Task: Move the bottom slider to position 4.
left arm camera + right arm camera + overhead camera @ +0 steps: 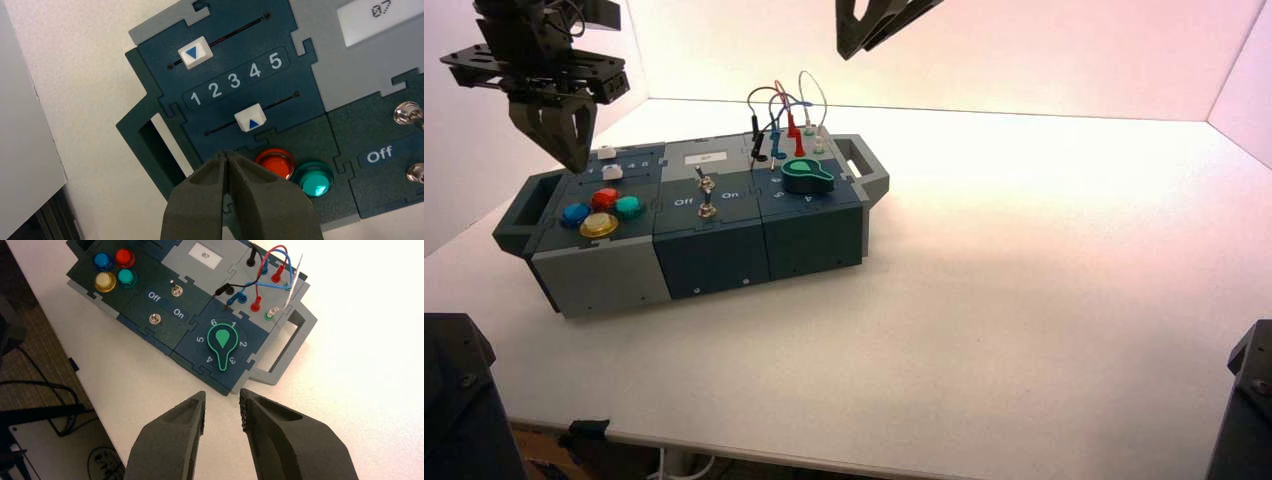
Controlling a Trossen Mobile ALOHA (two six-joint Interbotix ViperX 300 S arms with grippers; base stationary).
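- Dark metal and plastic, your left arm (534,70) came in from the upper left of the high view, its gripper angled steeply downward over the left end of the box (599,285).
- You had the left gripper (226,156) with its jaws together, tips meeting and nothing between them, above the part of the box near the red button (275,163) and the dark side handle (165,150).
- Your bottom slider (250,118), a white knob with a blue triangle, sat at 3 on its slot, just below the number row as the high view lies; the tips were near it but apart from it.
- The 4 (255,70) you were after was printed between the 3 and the 5 on the dark panel.
- Your top slider (195,52), also white, stood at 2.
- Your right gripper (222,392) hung at the top middle of the high view, pointing downward, jaws apart with nothing between them.
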